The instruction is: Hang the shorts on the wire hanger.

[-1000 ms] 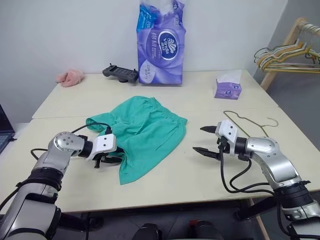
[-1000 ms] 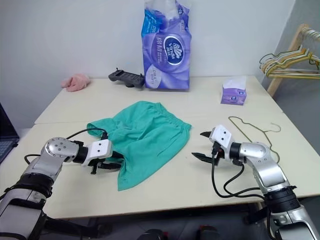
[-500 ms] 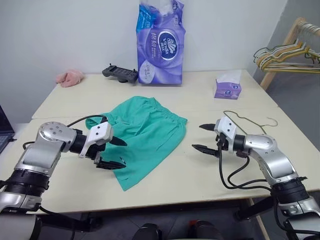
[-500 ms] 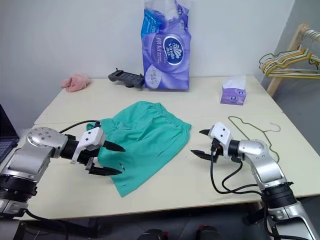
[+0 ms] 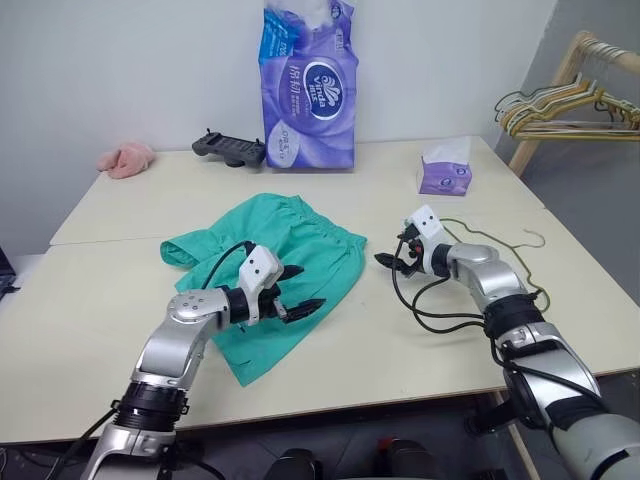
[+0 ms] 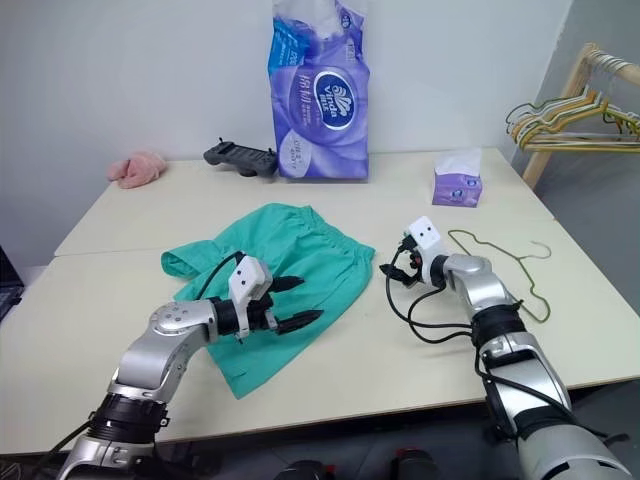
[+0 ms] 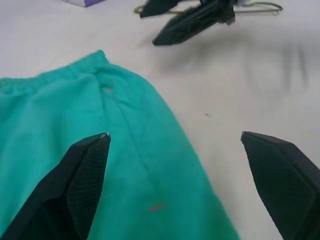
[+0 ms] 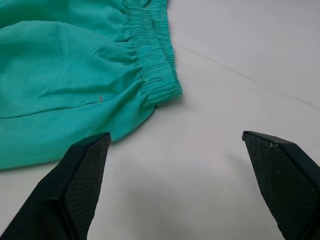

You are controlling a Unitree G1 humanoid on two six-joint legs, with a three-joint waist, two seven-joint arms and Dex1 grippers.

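Note:
The teal-green shorts lie flat and crumpled at the table's middle, waistband toward the right. My left gripper hovers open over the shorts' near right edge, pointing right, with nothing between its fingers. My right gripper is open just right of the waistband corner, pointing left at it, over bare table. The thin wire hanger lies flat on the table behind the right wrist, hook toward the right edge.
A tall purple tissue pack, a black controller and a pink cloth sit along the far side. A small tissue box stands far right. A wooden rack with several hangers is beyond the table's right corner.
My left gripper let go of the shorts' leg, opened wide and swung right over the fabric. My right gripper reached forward and left toward the waistband corner. The camera view shifted too.

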